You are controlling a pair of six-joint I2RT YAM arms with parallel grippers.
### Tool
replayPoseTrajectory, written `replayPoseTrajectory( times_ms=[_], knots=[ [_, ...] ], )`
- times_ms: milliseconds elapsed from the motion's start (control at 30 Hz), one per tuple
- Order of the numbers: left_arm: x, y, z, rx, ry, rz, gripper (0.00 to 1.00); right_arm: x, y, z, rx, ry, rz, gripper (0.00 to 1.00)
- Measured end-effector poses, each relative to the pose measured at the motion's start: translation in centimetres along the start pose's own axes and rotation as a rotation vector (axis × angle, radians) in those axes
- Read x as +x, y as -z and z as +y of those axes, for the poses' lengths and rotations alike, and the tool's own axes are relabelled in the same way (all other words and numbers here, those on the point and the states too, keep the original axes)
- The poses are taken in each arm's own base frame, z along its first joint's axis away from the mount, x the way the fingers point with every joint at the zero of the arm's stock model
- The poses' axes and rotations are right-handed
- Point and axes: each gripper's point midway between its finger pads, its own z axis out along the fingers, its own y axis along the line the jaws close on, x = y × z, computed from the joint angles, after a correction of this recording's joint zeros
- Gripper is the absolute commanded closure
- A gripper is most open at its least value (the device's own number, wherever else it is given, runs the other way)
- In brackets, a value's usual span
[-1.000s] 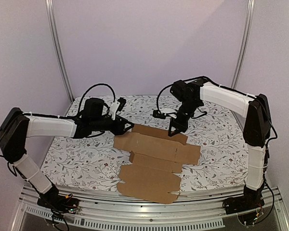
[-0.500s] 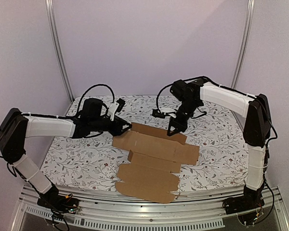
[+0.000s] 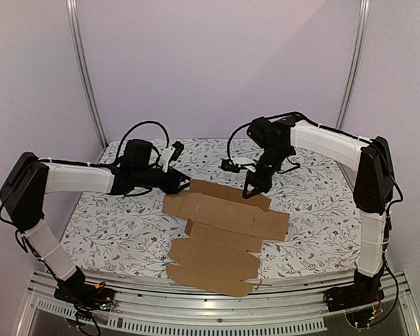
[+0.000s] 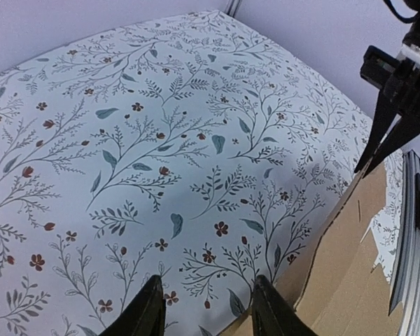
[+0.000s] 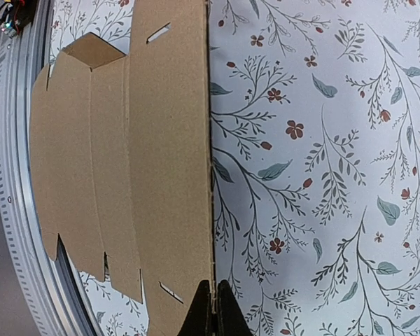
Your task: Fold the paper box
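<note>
The paper box (image 3: 224,231) lies as a partly folded brown die-cut sheet on the floral tablecloth, its far side held up and its flaps spread toward the near edge. My right gripper (image 3: 252,190) is shut on the sheet's far edge; in the right wrist view the fingertips (image 5: 212,311) pinch that edge of the paper box (image 5: 147,154). My left gripper (image 3: 185,184) hovers low at the sheet's far-left corner. In the left wrist view it (image 4: 206,308) stands open over bare cloth, the right finger beside the paper box (image 4: 343,280) corner. The right gripper (image 4: 378,150) shows there too.
The floral tablecloth (image 3: 112,224) covers the table. An aluminium rail (image 3: 217,311) runs along the near edge. Two upright metal poles (image 3: 84,77) (image 3: 353,63) stand at the back corners against purple walls.
My left gripper has narrowed somewhat and its arm has shifted slightly. The sheet has slid a little to the left. My right gripper has stayed shut on the far edge.
</note>
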Motion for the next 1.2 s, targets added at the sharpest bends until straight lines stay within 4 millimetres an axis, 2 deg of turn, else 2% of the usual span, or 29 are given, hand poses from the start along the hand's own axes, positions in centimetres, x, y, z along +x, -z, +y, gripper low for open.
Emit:
replayPoseTrajectory(
  times_ms=[400,600,733,933,1100,1200],
  knots=[
    [1.1,-0.1,-4.6,0.209,-0.037,0.034,0.58,-0.3,0.0,-0.1,0.0,-0.007,-0.015,0.97],
    [2.0,-0.6,-5.4,0.248,-0.047,0.055,0.59,-0.8,-0.1,1.2,-0.069,0.009,-0.052,0.96],
    [2.1,-1.0,-6.0,0.277,-0.06,0.063,0.66,-0.4,-0.1,2.6,-0.129,0.038,-0.065,0.96],
    [1.4,-1.2,-7.9,0.358,-0.1,0.048,0.74,-0.5,0.7,3.7,-0.167,0.08,-0.085,0.99],
    [1.9,-1.3,-9.4,0.419,-0.13,0.059,0.91,-0.5,0.8,4.1,-0.183,0.102,-0.092,0.99],
    [2.3,-1.2,-9.8,0.448,-0.131,0.072,0.99,-0.2,0.8,4.1,-0.187,0.102,-0.081,0.96]
  ],
)
